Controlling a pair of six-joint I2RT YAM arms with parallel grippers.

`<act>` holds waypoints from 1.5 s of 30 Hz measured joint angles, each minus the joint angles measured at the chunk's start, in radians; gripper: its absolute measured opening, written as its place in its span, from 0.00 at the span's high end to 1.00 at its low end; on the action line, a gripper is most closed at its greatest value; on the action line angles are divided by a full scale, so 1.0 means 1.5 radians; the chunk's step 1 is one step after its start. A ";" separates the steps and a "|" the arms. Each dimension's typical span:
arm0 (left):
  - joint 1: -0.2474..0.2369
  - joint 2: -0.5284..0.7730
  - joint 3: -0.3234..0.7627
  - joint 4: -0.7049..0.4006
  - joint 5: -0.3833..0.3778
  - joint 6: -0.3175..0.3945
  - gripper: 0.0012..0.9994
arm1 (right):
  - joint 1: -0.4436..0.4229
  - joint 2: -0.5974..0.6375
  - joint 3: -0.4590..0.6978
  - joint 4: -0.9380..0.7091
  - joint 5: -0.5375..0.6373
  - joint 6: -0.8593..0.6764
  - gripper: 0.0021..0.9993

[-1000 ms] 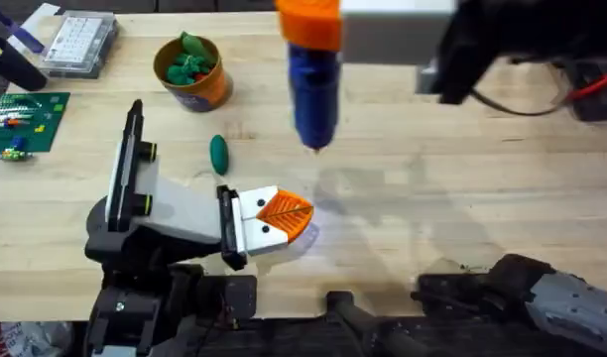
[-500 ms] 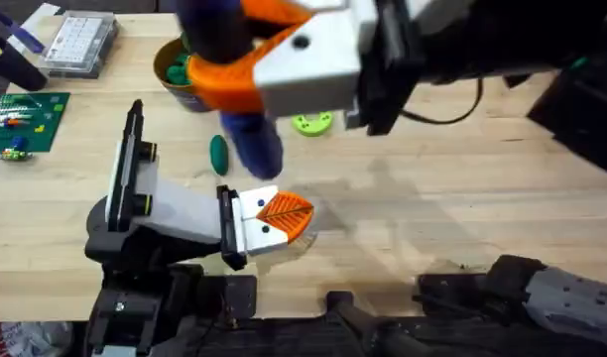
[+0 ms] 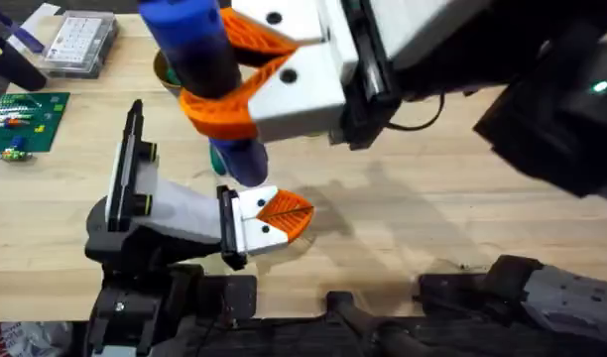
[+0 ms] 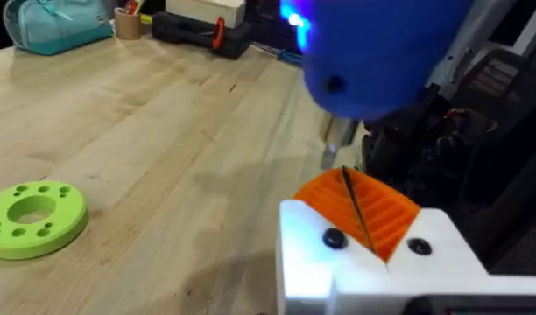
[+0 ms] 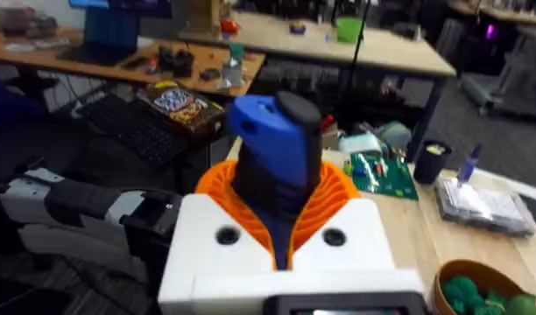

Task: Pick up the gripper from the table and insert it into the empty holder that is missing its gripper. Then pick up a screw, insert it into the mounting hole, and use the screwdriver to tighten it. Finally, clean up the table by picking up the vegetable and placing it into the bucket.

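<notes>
1. R gripper (image 3: 229, 94) clamps the screwdriver (image 3: 199, 55) between its orange curved fingers (image 3: 224, 111); blue body upright-ish, held above the table (image 3: 462, 198), tip pointing down toward the holder (image 3: 246, 226).
2. In the L wrist view the screwdriver's metal tip sits just above the gripper (image 4: 360, 210), the orange ribbed finger seated in the holder; touching or not, can't tell.
3. L gripper: white holder w/ 2 dark holes on its face and 1 orange finger in it; closed.
4. Vegetable (image 3: 217, 159): on the table beside the L arm, mostly hidden under the screwdriver.
5. Bucket (image 5: 474, 289): 1, w/ green toys inside, seen in the R wrist view.
6. Counts: 1 screwdriver, 1 lime-green ring (image 4: 31, 217), 1 green circuit board (image 3: 21, 121), 1 clear compartment box (image 3: 78, 42).
</notes>
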 joint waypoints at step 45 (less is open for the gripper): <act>0.000 0.000 0.000 0.000 0.000 0.000 0.99 | 0.000 0.039 -0.034 0.042 -0.046 0.033 0.96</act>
